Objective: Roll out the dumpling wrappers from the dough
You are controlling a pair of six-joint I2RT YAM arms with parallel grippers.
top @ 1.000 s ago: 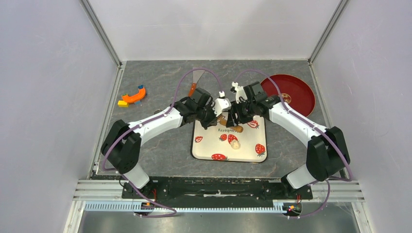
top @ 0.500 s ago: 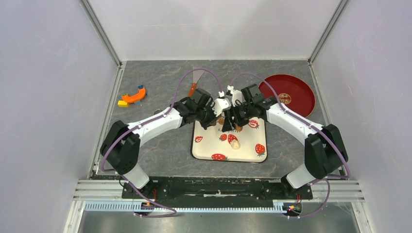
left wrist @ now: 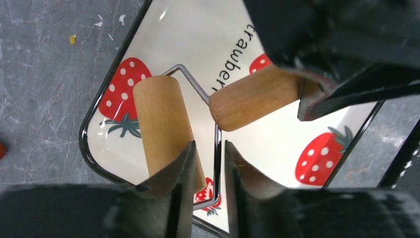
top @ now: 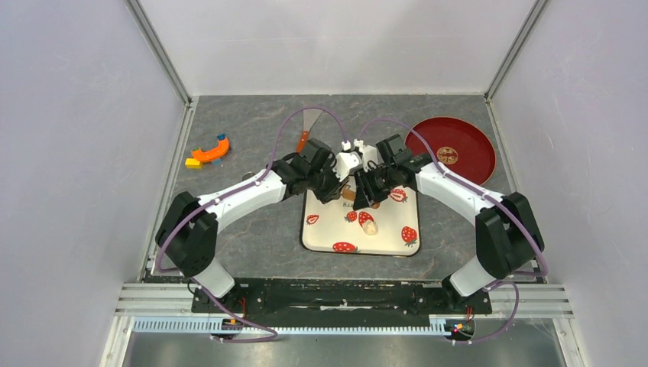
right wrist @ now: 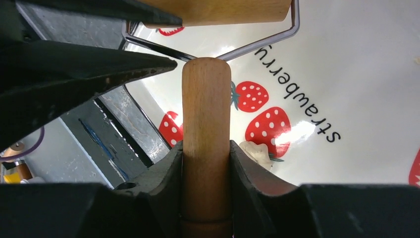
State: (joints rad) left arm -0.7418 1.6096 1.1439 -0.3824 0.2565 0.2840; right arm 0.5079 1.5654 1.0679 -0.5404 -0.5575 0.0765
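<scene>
A small pale lump of dough (top: 369, 225) lies on the strawberry-print tray (top: 397, 246), seen also as dough (right wrist: 256, 152) just right of my fingers. A wooden roller hangs over the tray's far edge. Its cylinder (left wrist: 163, 124) and handle (left wrist: 252, 96) are joined by a wire frame (left wrist: 216, 144). My right gripper (right wrist: 206, 146) is shut on the handle (right wrist: 206, 109). My left gripper (left wrist: 208, 148) stands slightly open, with the wire frame running between its fingers and a gap showing. In the top view the left gripper (top: 336, 183) and right gripper (top: 365, 188) nearly touch. No dumpling wrappers are in view.
A dark red plate (top: 451, 149) sits at the back right. A scraper with an orange handle (top: 308, 126) lies behind the tray. An orange curved piece (top: 210, 151) and a yellow block (top: 192, 162) lie at the left. White walls enclose the table.
My right gripper moved left onto the roller handle and closed on it. My left gripper, shut on the wire frame before, has loosened.
</scene>
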